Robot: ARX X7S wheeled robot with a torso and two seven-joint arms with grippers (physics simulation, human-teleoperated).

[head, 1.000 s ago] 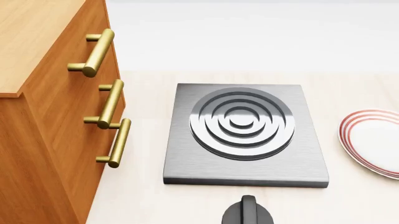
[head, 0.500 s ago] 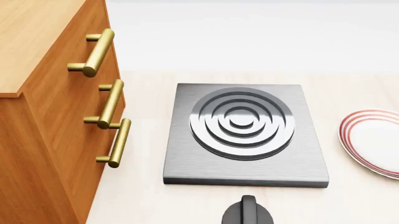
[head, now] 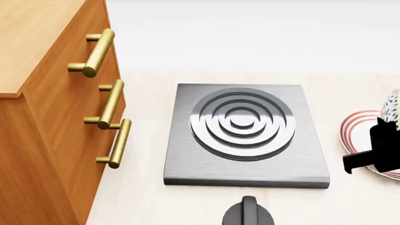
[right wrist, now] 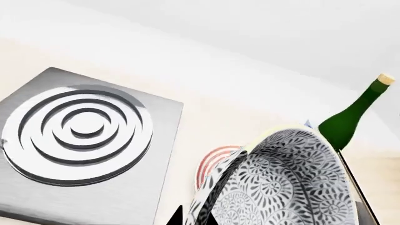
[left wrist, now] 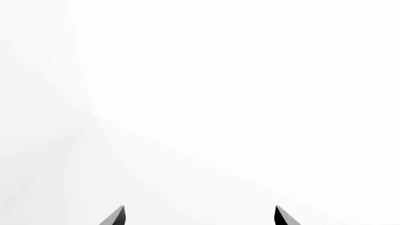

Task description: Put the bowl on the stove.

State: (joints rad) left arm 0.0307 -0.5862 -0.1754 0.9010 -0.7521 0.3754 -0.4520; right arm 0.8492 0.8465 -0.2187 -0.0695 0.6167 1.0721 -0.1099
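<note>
So the bowl (right wrist: pixel 281 183) is already up in the right gripper (head: pixel 381 147), whose fingers look clamped on its rim, with the bowl tipped on its side. It hangs off the stove's (head: pixel 245 136) right edge, over the red-ringed plate (head: pixel 359 136). The stove lies to the bowl's left, burner bare, so the carry goes leftward. The right arm is clearly nearer. The left gripper (left wrist: pixel 198 216) has its fingers spread apart and empty, pointing at blank white.

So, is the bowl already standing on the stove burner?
No. In the head view the stove burner is bare, and the bowl is at the right edge, over the plate.
</note>
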